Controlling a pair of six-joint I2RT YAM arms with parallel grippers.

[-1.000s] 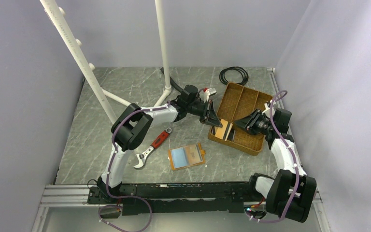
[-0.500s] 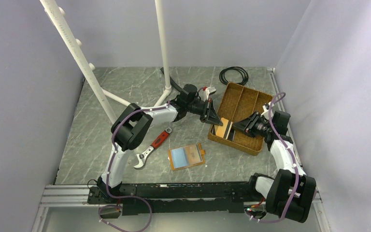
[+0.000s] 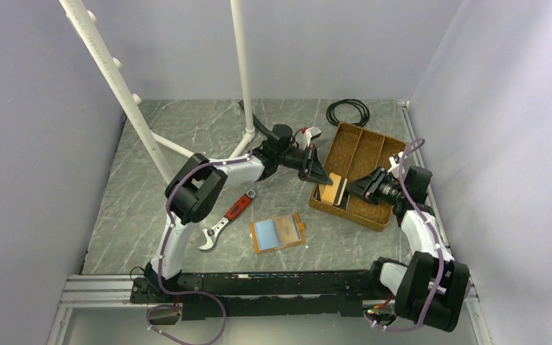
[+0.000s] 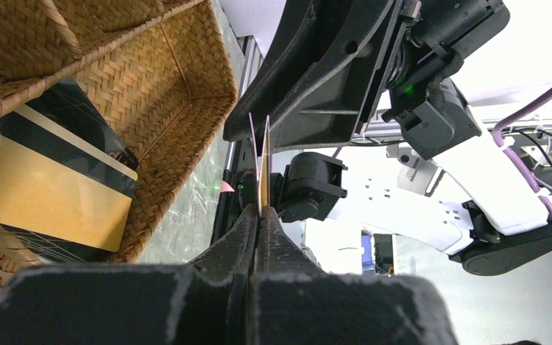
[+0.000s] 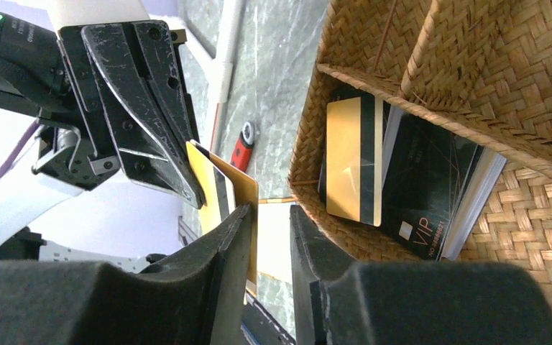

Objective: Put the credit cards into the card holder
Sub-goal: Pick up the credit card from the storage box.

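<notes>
Top external view is showing the card holder (image 3: 279, 232) lying open on the tabletop (image 3: 345, 243) nearest the arm bases, its blue and tan inner panels facing up. A red-handled wrench (image 3: 228, 218) is lying just to its left. Farther back, the left fingers (image 4: 260, 217) are pressing together on two cards (image 4: 261, 162), holding them on edge at the left edge of the woven tray (image 3: 374, 217). The right fingers (image 5: 238, 231) are standing apart around the free edge of the gold card in that pair. One finger is lying against it and a gap is showing on the other side. Beyond them, a stack of cards (image 5: 402, 172) is resting in the tray's near compartment, a gold one with a dark stripe lying on top of black ones. A coiled black cable (image 3: 348, 112) is sitting by the tabletop's far edge.
</notes>
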